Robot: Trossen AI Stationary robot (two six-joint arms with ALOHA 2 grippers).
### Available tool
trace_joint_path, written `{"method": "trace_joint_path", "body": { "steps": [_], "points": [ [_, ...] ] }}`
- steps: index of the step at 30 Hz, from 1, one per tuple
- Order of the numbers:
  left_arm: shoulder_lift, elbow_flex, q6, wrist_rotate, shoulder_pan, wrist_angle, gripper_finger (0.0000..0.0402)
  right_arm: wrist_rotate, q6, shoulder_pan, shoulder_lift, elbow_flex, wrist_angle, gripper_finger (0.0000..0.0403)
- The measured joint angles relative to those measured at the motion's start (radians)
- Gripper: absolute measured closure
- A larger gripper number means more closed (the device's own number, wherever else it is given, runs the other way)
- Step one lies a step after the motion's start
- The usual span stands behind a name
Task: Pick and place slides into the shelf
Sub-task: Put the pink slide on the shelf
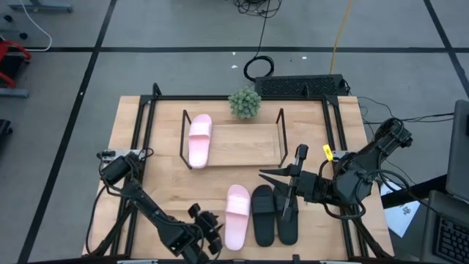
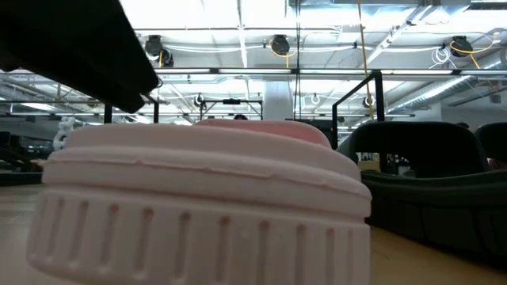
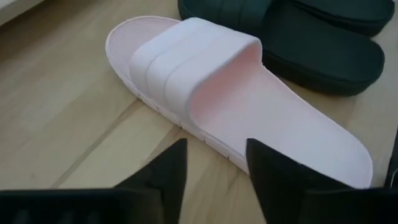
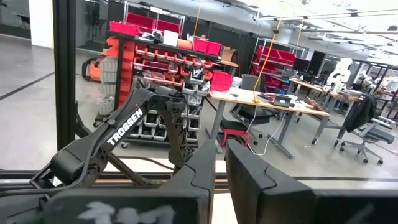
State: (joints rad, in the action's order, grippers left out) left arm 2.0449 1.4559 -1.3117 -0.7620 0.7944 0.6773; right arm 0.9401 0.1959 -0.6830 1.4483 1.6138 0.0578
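Worktop (image 1: 132, 132), wooden, seen from above; I run both arms remotely. The shelf (image 1: 249, 139) sits toward its far side, a wooden base between black rod frames, with one pink slide (image 1: 199, 139) already lying at its left end. A small potted plant (image 1: 245, 103) stands just behind the shelf.

Near the front edge lie three slides side by side: the second pink slide (image 1: 237, 215), then the black pair (image 1: 275, 214), the pink one touching or nearly touching its black neighbour.

My left hand (image 3: 214, 163) hovers low beside the pink slide's outer edge, fingers apart, not yet around it. My right hand (image 1: 287, 192) is raised over the black pair, pointing across the worktop; its fingers stand close together with a narrow gap, holding nothing.

Risks, as I judge them: the soft sole offers little edge, so the left fingers may slide off or pinch only the strap. A push would shove the pink slide into the black ones. The two hands work close enough to collide, and the shelf's rod frame could catch a carried slide.
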Motion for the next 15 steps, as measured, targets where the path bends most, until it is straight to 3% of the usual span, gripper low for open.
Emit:
{"method": "trace_joint_path", "body": {
  "steps": [6, 15],
  "points": [
    [0.0, 0.0, -0.002, -0.032, -0.013, -0.021, 0.0174, 0.0, 0.0, 0.0, 0.0, 0.0, 0.0, 0.0374],
    [-0.002, -0.1, -0.028, -0.051, -0.028, -0.109, 0.0178, 0.0, 0.0, 0.0, 0.0, 0.0, 0.0, 0.0374]
  ]
}}
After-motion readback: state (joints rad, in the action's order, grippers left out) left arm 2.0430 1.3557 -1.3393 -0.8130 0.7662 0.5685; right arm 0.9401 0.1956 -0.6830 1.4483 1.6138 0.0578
